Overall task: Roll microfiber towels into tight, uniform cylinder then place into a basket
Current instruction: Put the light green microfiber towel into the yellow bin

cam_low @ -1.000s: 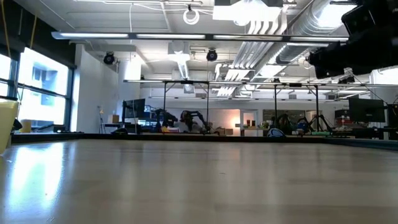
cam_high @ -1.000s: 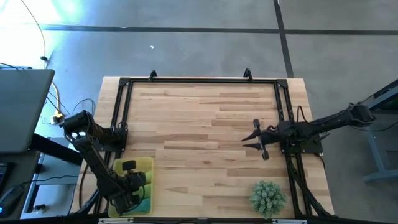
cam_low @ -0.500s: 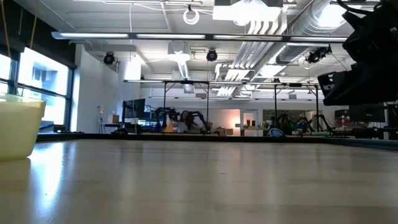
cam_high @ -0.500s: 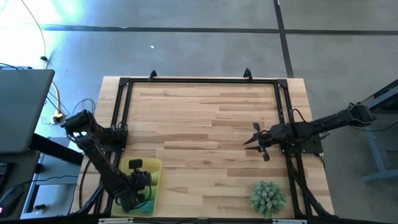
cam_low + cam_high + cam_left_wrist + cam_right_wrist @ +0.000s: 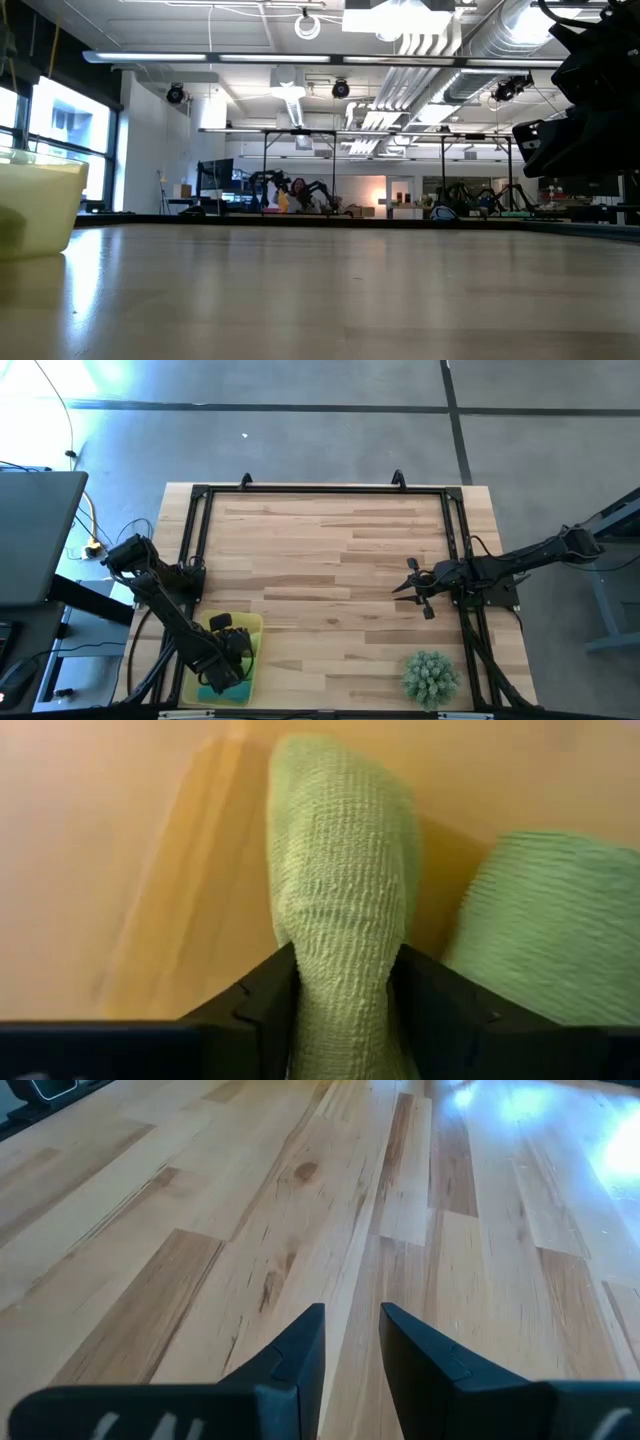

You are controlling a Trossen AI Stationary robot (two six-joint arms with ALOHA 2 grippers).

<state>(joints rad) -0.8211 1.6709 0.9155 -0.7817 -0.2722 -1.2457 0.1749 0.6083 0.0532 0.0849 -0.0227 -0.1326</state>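
Note:
My left gripper (image 5: 231,651) hangs over the yellow basket (image 5: 252,624) at the table's near left, pointing steeply down. In the left wrist view a rolled lime green towel (image 5: 340,850) sits between its fingers. A second green towel (image 5: 550,930) lies beside the roll in the basket. Something teal-blue (image 5: 215,687) shows at the basket's near end. The basket (image 5: 35,205) stands flat on the wood. My right gripper (image 5: 408,588) hovers open over bare wood at the table's right, with nothing between its fingers (image 5: 300,1350). My left gripper has the green roll between its two fingers, one on each long side (image 5: 300,970), and the roll is narrower there than farther out. The fingers come from above and lie across the roll. The roll runs on over the basket's yellow floor (image 5: 180,900); whether it rests there I cannot tell.
A spiky green plant (image 5: 431,676) stands at the table's near right. A black rail frame (image 5: 320,490) runs round the tabletop. A wide stretch of wood (image 5: 330,580) lies between the two arms. A laptop (image 5: 35,535) sits off the left edge.
My left gripper has swung toward the table's right, and the basket has slid that way with it, coming further into the low view. My right gripper has tipped downward and sunk a little, then kept still.

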